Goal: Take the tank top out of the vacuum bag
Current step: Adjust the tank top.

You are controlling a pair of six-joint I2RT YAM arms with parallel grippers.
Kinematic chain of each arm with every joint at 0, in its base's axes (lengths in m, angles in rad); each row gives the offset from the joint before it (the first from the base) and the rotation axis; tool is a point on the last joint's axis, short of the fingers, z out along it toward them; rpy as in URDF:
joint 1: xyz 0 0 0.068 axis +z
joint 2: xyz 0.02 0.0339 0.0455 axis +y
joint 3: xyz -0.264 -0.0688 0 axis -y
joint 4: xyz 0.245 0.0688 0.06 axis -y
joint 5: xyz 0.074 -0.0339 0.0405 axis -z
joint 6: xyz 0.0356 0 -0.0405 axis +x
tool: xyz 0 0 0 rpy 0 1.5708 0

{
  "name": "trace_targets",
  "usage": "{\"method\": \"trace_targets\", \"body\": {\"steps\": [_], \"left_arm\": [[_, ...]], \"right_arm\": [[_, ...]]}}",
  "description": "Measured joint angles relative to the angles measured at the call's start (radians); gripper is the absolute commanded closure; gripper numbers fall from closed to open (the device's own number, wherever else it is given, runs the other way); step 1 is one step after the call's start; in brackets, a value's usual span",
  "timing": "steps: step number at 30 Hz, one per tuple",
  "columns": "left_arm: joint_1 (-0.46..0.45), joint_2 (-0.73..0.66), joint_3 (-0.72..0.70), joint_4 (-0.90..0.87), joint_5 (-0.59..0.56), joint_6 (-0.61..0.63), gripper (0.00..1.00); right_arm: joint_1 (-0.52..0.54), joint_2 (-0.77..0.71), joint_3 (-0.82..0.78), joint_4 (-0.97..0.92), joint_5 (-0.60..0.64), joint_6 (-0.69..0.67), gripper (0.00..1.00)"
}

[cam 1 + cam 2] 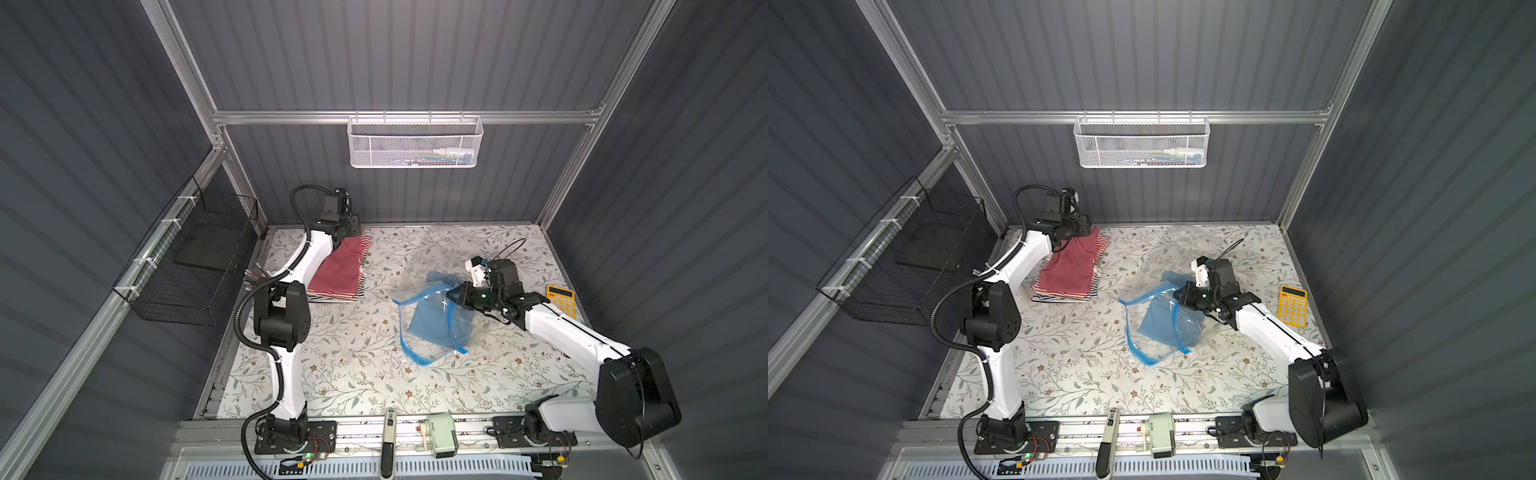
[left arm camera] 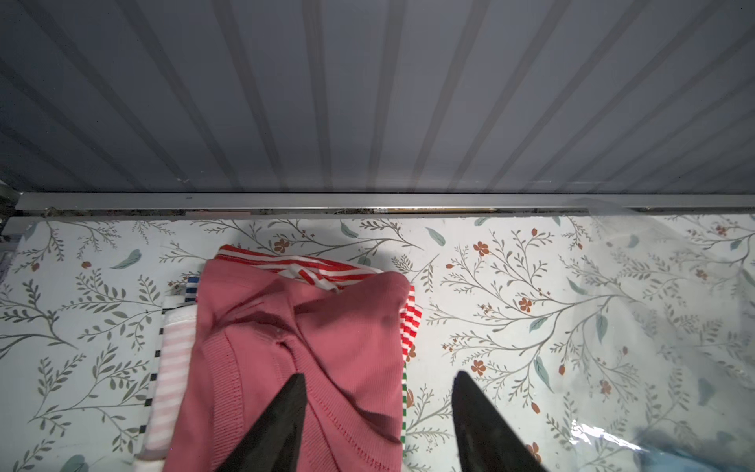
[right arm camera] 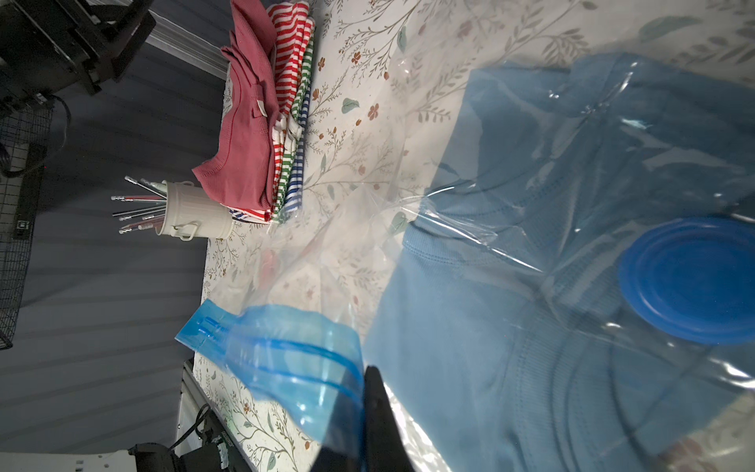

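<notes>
The vacuum bag (image 1: 432,301) lies right of centre on the tabletop (image 1: 353,374), its mouth open. A blue tank top (image 1: 432,328) sits inside under the clear film, so I judge the pulling-out not yet done. A pink top (image 2: 327,347) rests on the pile of folded clothes (image 1: 336,278) at the far left. My left end effector (image 2: 380,375) hovers over it, jaws apart and empty, well apart from the bag. My right end effector (image 1: 453,297) is clamped on the bag's edge by the zip strip (image 3: 286,359), with the blue top just beside it.
</notes>
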Motion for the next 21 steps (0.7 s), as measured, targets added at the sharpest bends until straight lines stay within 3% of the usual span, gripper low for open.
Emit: {"method": "trace_targets", "body": {"steps": [5,10,13,21], "left_arm": [[0.034,0.138,0.106,0.022,0.081,-0.045,0.63],[0.025,0.306,0.197,0.028,0.161,-0.097,0.70],[0.021,0.352,0.182,0.033,0.192,-0.112,0.69],[0.021,0.340,0.116,0.045,0.232,-0.082,0.52]], "right_arm": [[0.000,-0.003,-0.003,0.003,-0.001,0.010,1.00],[0.000,-0.037,-0.023,0.002,0.003,0.011,1.00],[0.000,-0.043,-0.026,0.000,0.005,0.011,1.00],[0.000,-0.031,-0.026,0.002,0.000,0.012,1.00]]}}
